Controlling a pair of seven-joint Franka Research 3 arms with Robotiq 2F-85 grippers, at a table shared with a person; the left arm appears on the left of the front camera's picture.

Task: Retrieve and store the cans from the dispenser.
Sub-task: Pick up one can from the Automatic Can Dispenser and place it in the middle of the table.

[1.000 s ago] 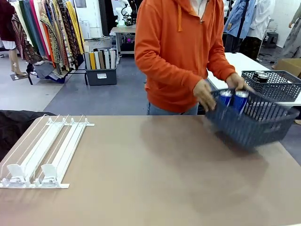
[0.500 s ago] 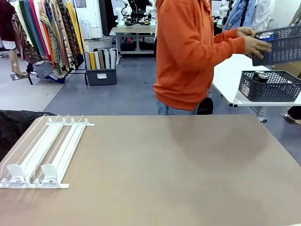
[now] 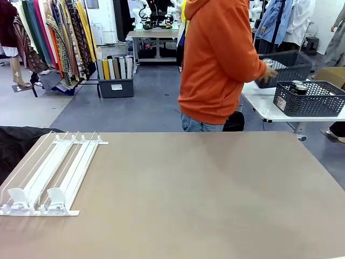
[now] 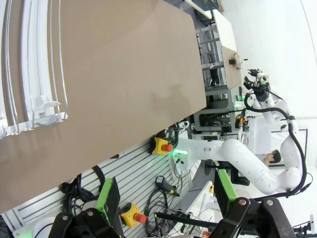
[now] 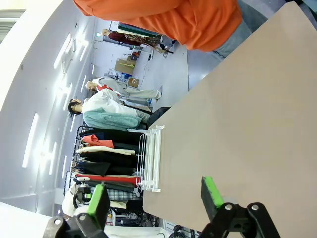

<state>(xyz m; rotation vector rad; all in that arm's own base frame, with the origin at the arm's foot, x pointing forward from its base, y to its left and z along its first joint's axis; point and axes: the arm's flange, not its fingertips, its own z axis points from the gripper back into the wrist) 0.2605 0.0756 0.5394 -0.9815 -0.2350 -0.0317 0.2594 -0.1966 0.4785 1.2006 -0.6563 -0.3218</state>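
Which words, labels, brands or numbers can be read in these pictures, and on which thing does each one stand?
None can be read.
White label on the grey bin behind the table: too small to read.
Dispenser: bare white, no print.
Cans in the dark basket on the far white table: too small to read.

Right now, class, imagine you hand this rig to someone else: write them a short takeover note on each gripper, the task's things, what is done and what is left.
Left gripper: open, holding nothing, off the table edge.
Right gripper: open, holding nothing, above the table's near edge.
Dispenser: on the brown table's left side, lanes hold no cans.
Person: turned away toward the side table, hand at a grey basket; a second basket beside it holds dark cans.
Done: dispenser looks emptied.
Left: apparently nothing to retrieve unless it is refilled.
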